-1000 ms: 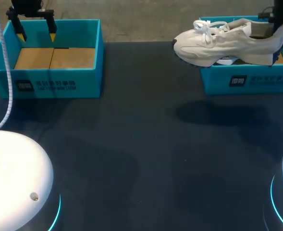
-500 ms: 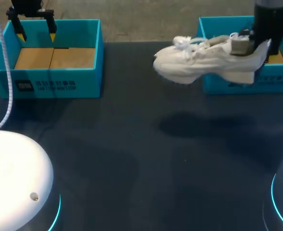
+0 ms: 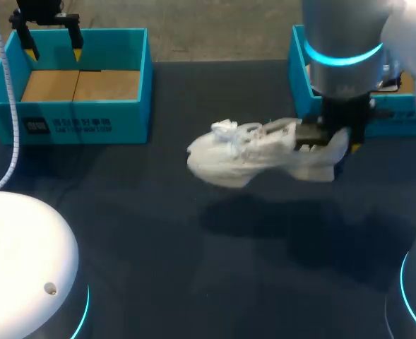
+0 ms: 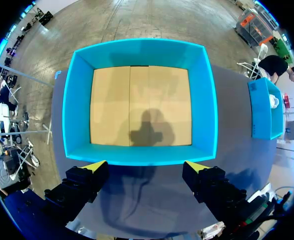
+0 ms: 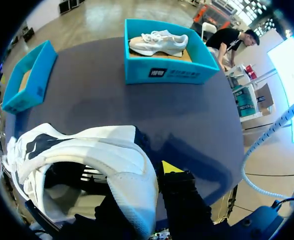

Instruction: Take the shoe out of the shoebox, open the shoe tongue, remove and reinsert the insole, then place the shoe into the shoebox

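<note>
Change noted: within the last second the right gripper carried the shoe out of its position above the right shoebox, inward and downward over the table. The right shoebox now lay well behind and beyond the gripper. A shadow sat on the table beneath the shoe, so the shoe was judged to be hanging above the surface and not yet resting on it.

Grip: the right gripper was clamped on the heel collar, one finger outside the heel wall and the other inside the opening. The toe pointed away from the gripper toward the table's middle.

Meaning for the task: the removal step was judged effectively complete. Setting the shoe down, opening the tongue and working the insole all remained outstanding.

The left gripper had not shifted over the same interval. Its fingers stood wide apart, gripping nothing, and it hung over the near wall of the left shoebox, whose tan cardboard floor showed ahead of it.

Count:
- Shoeboxes: two, both teal, well apart from each other.
- Shoes: two. One was in the right gripper. A second shoe lay inside the right shoebox, far ahead of that gripper.
- Grippers: two, one loaded, one free.
</note>
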Controlling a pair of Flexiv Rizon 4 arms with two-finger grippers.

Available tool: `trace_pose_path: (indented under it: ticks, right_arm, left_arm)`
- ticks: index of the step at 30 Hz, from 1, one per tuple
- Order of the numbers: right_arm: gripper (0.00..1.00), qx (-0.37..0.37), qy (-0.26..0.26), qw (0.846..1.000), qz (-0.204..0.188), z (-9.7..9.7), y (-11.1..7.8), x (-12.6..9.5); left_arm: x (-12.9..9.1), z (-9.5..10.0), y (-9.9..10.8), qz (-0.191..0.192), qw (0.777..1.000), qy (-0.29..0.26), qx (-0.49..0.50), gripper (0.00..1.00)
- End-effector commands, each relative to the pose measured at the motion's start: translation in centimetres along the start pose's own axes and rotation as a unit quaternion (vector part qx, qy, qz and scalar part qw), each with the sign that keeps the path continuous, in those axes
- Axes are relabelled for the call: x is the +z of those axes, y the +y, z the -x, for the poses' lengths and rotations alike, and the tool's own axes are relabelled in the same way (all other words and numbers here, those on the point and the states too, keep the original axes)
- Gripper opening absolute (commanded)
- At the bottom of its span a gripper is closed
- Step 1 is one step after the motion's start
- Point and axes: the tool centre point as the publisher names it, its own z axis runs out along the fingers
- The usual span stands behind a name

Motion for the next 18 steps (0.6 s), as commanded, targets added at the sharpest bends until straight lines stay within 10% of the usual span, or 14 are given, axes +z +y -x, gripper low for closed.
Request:
trace_pose_path:
  ticks: [1, 18]
  right_arm:
    - [0.00, -0.003, -0.020, 1.000, -0.008, -2.9, -0.8, 1.8]
    - [0.00, -0.027, -0.014, 1.000, 0.003, -9.9, -4.3, 4.2]
  left_arm:
    - [0.0, 0.0, 0.0, 0.000, 1.000, 0.000, 0.000, 1.00]
    - [0.0, 0.0, 0.0, 0.000, 1.000, 0.000, 0.000, 1.00]
